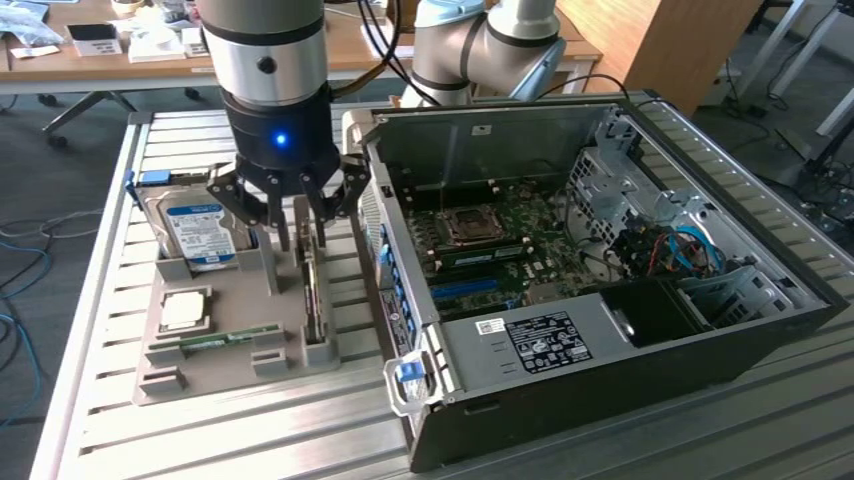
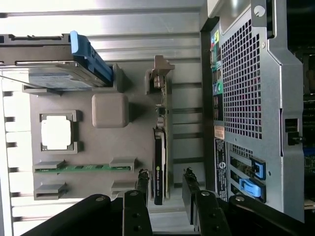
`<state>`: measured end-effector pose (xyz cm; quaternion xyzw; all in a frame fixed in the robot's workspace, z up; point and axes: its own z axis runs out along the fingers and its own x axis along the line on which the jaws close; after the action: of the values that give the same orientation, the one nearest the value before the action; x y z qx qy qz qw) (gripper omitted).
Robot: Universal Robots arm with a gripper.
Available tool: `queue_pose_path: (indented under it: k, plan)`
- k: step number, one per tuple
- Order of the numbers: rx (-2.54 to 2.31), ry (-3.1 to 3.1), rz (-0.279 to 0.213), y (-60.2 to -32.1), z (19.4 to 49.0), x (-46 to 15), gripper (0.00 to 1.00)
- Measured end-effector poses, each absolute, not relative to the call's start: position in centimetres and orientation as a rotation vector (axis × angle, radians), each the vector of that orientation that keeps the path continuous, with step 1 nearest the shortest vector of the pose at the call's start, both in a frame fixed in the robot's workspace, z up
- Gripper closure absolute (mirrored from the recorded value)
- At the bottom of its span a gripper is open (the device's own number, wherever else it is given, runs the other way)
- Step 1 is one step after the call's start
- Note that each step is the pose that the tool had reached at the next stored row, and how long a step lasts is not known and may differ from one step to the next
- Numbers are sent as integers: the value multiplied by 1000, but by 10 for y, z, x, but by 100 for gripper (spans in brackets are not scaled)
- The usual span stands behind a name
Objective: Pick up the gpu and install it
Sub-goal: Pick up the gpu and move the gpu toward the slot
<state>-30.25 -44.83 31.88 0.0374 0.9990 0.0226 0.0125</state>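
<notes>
While over the gpu (image 2: 158,157), gripper (image 2: 165,178) w/ jaws part open astride it, nothing held

Tray and case side by side on the table

The tray (image 1: 227,345) is set on the table (image 1: 107,420) at the exterior view's left, and the case (image 1: 747,330) is laid on its side just beside it at the right. In the tray, the drive (image 1: 198,228) is stood on edge at the far end, the cpu (image 1: 184,308) is laid flat nearer, and the memory stick (image 1: 214,340) is slotted nearer still. The gpu (image 2: 160,147) is stood on edge along the tray's side nearest the case. The hand (image 2: 166,184) is held over the gpu, with one finger on each side.
</notes>
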Motion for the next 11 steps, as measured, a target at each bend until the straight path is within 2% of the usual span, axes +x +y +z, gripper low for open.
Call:
queue_pose_path:
  k: [11]
  plan:
    - [117,3114,70,-448,302,-303,58]
